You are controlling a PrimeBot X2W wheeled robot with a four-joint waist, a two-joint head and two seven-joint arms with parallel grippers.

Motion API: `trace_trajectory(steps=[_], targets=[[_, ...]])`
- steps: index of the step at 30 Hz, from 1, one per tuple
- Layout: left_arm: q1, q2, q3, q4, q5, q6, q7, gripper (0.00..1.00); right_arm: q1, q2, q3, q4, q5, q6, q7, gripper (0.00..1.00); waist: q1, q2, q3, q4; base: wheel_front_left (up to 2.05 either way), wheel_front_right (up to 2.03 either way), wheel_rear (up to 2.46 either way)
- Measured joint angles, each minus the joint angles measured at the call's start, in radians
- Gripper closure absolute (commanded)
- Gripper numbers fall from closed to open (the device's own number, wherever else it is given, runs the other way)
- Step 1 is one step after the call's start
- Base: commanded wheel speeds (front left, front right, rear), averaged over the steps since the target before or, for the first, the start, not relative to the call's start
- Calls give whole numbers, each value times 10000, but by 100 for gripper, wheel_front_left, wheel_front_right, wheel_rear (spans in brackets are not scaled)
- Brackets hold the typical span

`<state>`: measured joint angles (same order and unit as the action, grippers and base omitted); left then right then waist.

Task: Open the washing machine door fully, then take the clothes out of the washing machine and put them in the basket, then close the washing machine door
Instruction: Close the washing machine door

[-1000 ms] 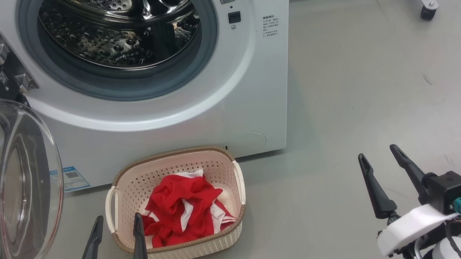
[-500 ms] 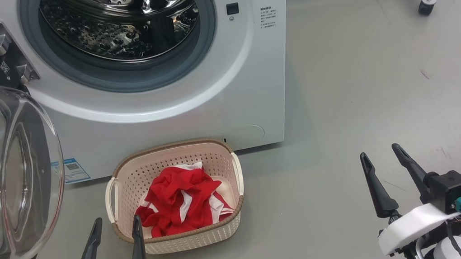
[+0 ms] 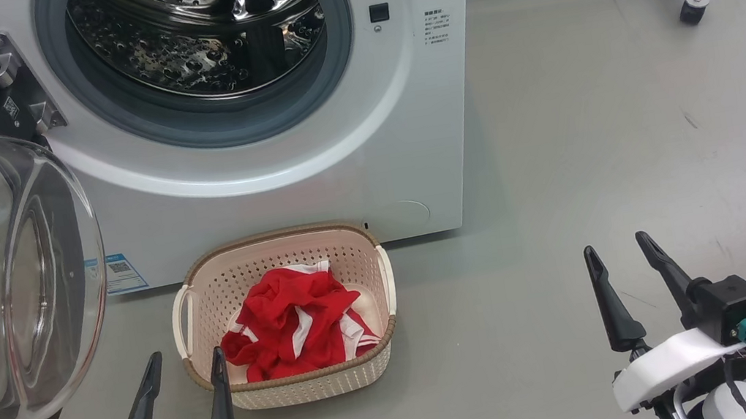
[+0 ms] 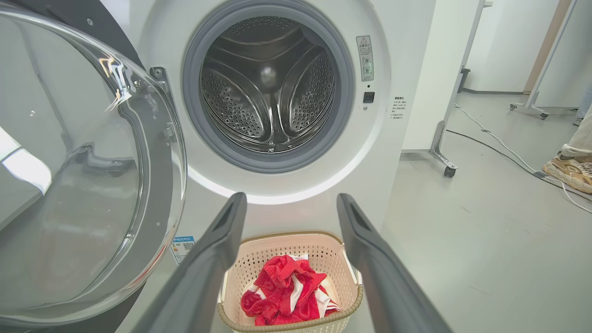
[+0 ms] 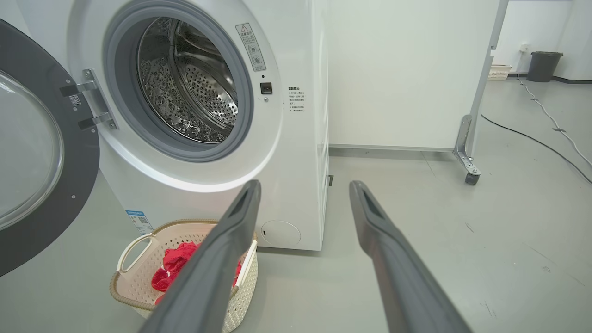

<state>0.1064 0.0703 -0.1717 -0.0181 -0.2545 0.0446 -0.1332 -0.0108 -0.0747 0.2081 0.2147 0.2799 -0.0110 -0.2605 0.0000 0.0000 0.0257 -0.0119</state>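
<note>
White washing machine (image 3: 268, 203), blue QR sticker (image 3: 118, 272), warning label (image 4: 364, 58) likely Chinese

A test lab: the white front-loading washing machine (image 5: 296, 152) stands on bare grey floor (image 5: 416, 240), a white partition panel on castored metal legs (image 5: 397, 69) just beside it, loose cables (image 4: 485, 132) lying beyond it.

Floor (image 3: 627, 127): smooth grey, matte, with a few small dark marks.
Partition (image 5: 407, 69): white panel on a metal leg with a castor (image 5: 471, 178).
Cables (image 5: 557, 130): lying loose across the floor beyond the partition.
Bin (image 5: 545, 66): dark, against the far white wall.
Light: even, with soft shadows.
</note>
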Motion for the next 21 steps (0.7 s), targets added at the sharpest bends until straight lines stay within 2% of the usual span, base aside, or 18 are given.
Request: trace_trajectory(steps=[11, 21], targets=[[1, 12, -90, -25, 19, 8, 90, 0, 8, -12, -209, -107, -13, -4, 0, 0, 0, 0, 15, 284, 0, 0, 0], [-1, 10, 71, -86, 88, 165, 100, 0, 37, -46, -222, -211, -73, 10, 0, 0, 0, 0, 39, 1103, 0, 0, 0]])
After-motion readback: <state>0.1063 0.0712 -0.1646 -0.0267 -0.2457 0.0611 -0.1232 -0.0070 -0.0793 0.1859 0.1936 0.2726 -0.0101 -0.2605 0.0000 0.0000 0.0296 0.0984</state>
